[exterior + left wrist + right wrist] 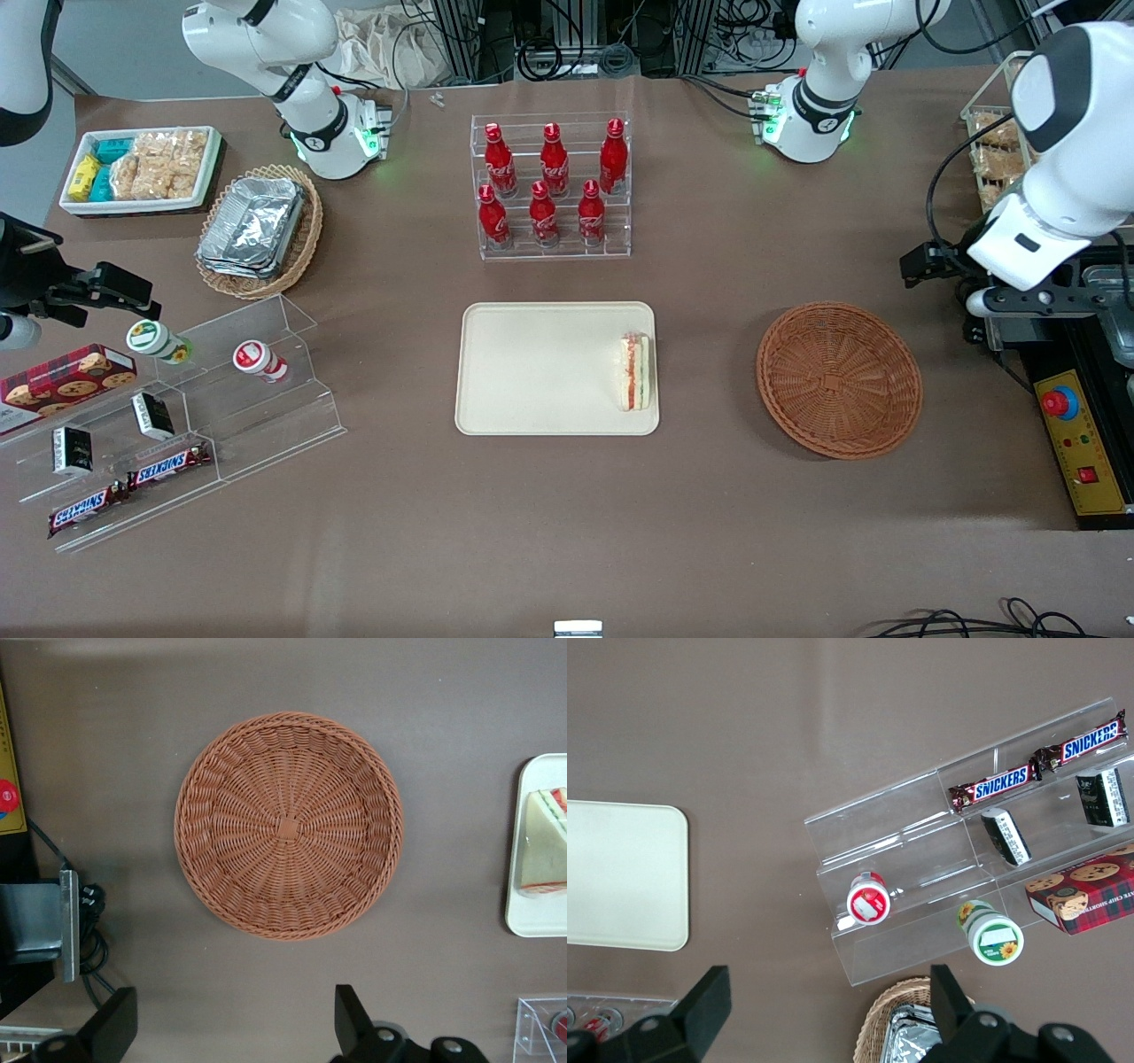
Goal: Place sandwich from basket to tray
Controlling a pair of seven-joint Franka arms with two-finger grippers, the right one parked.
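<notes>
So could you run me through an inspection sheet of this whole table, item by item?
Surface: brown table cover.
Job's things: triangular wrapped sandwich lies on the cream rectangular tray; round reddish-brown wicker basket holds nothing.
Clutter: six red bottles in a clear rack; foil containers in a pale oval basket; Snickers bars on a clear stepped stand.
Tool: left arm's tool open, holding nothing, above the table beside the wicker basket.
Cables: black cables by the working arm.
Surroundings: yellow panel with a red button.
</notes>
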